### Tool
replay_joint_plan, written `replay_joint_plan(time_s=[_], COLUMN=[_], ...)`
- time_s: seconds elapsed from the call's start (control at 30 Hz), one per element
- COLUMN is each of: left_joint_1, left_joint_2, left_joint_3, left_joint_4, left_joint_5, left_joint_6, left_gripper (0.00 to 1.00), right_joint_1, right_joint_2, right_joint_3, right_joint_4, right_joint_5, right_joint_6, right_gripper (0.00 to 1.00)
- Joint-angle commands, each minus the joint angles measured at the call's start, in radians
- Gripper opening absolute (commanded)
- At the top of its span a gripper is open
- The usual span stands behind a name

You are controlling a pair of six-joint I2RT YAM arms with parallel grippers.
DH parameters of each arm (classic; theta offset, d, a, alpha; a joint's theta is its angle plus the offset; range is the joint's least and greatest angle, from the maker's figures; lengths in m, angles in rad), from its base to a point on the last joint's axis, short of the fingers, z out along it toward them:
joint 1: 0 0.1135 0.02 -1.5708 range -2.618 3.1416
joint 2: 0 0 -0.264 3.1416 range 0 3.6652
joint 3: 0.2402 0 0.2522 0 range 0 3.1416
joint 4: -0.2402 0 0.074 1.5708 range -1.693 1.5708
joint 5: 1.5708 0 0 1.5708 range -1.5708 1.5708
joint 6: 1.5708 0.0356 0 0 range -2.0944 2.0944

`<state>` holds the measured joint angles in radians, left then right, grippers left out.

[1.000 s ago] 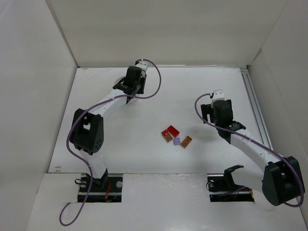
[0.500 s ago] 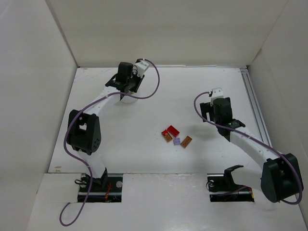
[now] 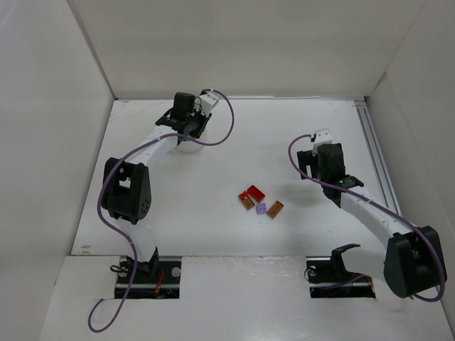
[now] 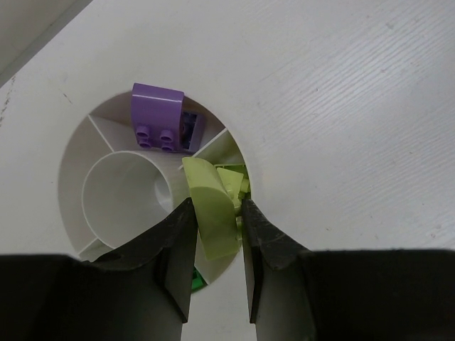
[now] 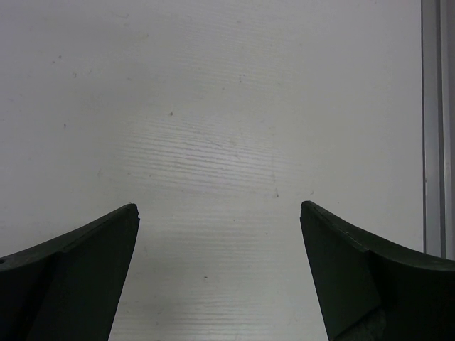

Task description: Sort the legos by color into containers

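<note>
In the left wrist view the round white divided container (image 4: 78, 160) lies below my left gripper (image 4: 217, 213). That gripper is shut on a pale yellow-green lego (image 4: 212, 217), held over the container's right-hand rim. A lilac lego (image 4: 158, 117) sits in a far wedge, more yellow-green legos (image 4: 236, 179) in the wedge under the held one, and a green lego (image 4: 193, 278) shows near the left finger. From above, the left gripper (image 3: 186, 122) covers most of the container (image 3: 186, 147). Red (image 3: 252, 192), orange-brown (image 3: 275, 208) and lilac (image 3: 261, 209) legos lie mid-table. My right gripper (image 5: 219, 209) is open over bare table.
White walls close in the table on the left, back and right. A metal rail (image 5: 435, 121) runs along the table's right edge, close to the right gripper (image 3: 318, 165). Both arm bases sit at the near edge.
The left arm has swung its gripper a little to the left and back over the container, still holding the yellow-green lego. The right arm has barely moved.
</note>
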<state>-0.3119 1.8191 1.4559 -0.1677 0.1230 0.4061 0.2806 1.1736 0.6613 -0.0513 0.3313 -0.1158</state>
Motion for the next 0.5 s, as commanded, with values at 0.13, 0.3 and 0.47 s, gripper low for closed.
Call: replay_joint_plan(time_s=[0.13, 0.3, 0.47], left_joint_1=[0.000, 0.000, 0.000], left_joint_2=[-0.004, 0.005, -0.004], left_joint_3=[0.031, 0.021, 0.021], left_joint_4=[-0.006, -0.006, 0.004], left_joint_5=[-0.054, -0.075, -0.085], left_joint_6=[0.007, 0.007, -0.003], left_gripper=[0.14, 0.34, 0.44], right_joint_1=[-0.026, -0.026, -0.026], right_joint_2=[-0.002, -0.002, -0.002], right_joint_3=[0.044, 0.044, 0.044], right_joint_4=[0.044, 0.053, 0.053], right_joint_5=[-0.032, -0.032, -0.032], right_joint_6=[-0.005, -0.005, -0.005], right_gripper=[1.00, 1.00, 1.00])
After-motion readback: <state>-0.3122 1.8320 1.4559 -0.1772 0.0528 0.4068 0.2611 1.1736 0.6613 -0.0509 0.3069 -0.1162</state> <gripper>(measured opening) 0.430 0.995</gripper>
